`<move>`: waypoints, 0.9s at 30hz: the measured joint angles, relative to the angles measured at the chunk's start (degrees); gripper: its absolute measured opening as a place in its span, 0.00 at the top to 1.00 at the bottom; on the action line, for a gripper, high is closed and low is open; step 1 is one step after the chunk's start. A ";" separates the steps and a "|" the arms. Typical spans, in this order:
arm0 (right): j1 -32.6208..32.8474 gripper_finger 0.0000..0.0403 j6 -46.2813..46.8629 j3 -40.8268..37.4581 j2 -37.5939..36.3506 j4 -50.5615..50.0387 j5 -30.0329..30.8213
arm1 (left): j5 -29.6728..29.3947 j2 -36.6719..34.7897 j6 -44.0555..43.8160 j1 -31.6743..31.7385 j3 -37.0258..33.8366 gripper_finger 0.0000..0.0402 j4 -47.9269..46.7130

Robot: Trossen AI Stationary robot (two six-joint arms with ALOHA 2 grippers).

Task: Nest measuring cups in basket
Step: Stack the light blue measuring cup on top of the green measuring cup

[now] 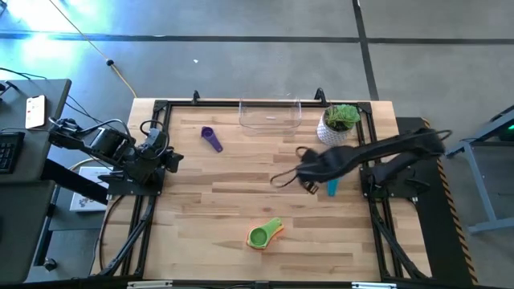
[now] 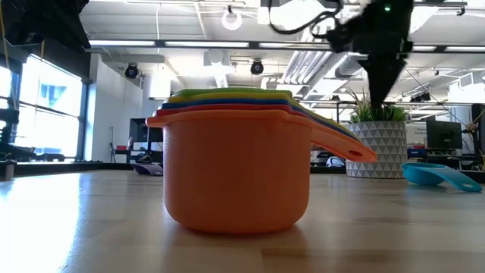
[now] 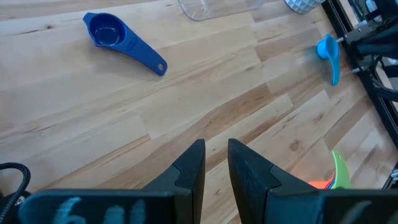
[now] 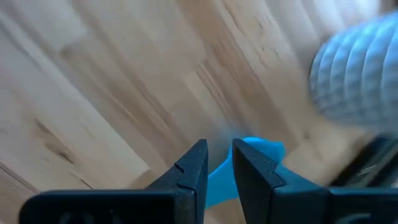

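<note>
A stack of nested cups (image 1: 263,234), green on top and orange outermost, stands on its base near the table's near edge and fills the low view (image 2: 235,167). A purple cup (image 1: 211,138) lies alone left of the clear basket (image 1: 271,119), which is at the far edge. A teal cup (image 1: 331,187) rests on the table (image 2: 439,174). My right gripper (image 1: 312,183) hovers above the teal cup (image 4: 255,152) without touching it, fingers slightly open. My left gripper (image 1: 169,156) waits at the left edge, slightly open.
A white faceted pot with a green plant (image 1: 337,127) stands just right of the basket, close beyond the teal cup (image 4: 360,81). Black frame rails run along the table's edges (image 1: 161,108). Bare wood lies between the purple cup and the stack.
</note>
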 joint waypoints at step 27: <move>-12.72 0.68 20.14 -30.83 -21.62 24.80 -8.94 | -5.04 0.00 -0.89 0.02 0.00 0.85 0.02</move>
